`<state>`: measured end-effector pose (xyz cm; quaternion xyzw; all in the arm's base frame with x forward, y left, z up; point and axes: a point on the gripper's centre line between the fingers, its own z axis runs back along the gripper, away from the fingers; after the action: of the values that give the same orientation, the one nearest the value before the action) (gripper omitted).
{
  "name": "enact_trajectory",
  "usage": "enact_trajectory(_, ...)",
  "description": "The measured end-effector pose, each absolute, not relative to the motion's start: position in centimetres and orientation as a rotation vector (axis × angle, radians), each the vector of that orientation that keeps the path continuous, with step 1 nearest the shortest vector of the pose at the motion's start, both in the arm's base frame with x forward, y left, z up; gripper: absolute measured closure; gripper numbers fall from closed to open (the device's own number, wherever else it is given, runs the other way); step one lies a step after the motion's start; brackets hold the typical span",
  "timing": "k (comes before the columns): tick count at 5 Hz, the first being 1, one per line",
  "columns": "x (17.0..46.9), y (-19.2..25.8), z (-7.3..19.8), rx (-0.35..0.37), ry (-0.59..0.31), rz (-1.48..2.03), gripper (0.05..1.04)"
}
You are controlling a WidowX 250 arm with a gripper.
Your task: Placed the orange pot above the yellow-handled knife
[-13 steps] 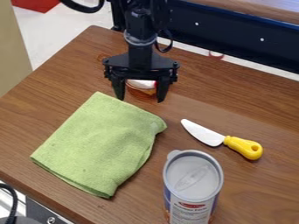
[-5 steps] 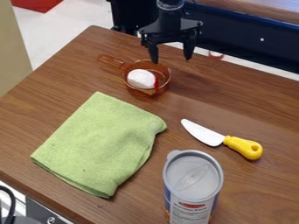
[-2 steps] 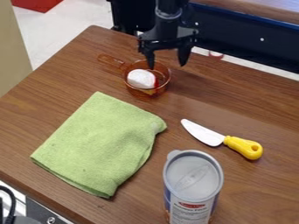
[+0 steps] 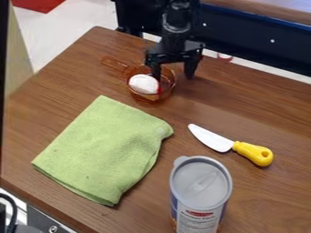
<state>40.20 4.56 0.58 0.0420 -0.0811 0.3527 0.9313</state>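
The gripper [image 4: 174, 78] stands with its two fingers apart, beyond the upper right edge of the green cloth [image 4: 103, 150], the reference item. It appears to straddle the right rim of the orange pot [image 4: 144, 97]: one finger over the bowl, the other outside. The pot sits just beyond the same cloth edge, handle directed up and left, with a white item [image 4: 144, 84] inside.

The yellow-handled knife [image 4: 254, 154] lies to the right of the cloth. Placement is not done.

Current step, as judged: alignment for a rim grasp. Next:

1. Lower until the pot wall is between the fingers.
2. Close on the wall and confirm grip before lifting.
3. Carry right, farther from the cloth, and set down on the knife's far side, the likely meaning of "above".

Caution: a one-sided hold may tilt the pot and shift its contents.
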Motion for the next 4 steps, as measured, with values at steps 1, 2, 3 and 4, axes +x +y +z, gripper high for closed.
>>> enact_trajectory(1,40.49,4.28,0.05,0.090,-0.166,0.723,0.130)
enact_trajectory(2,40.67,4.11,0.06,0.085,-0.174,0.698,0.406)
enact_trajectory(3,40.55,3.78,-0.34,0.109,-0.161,0.669,0.700)
enact_trajectory(4,40.53,3.46,-0.50,0.141,-0.148,0.650,0.918)
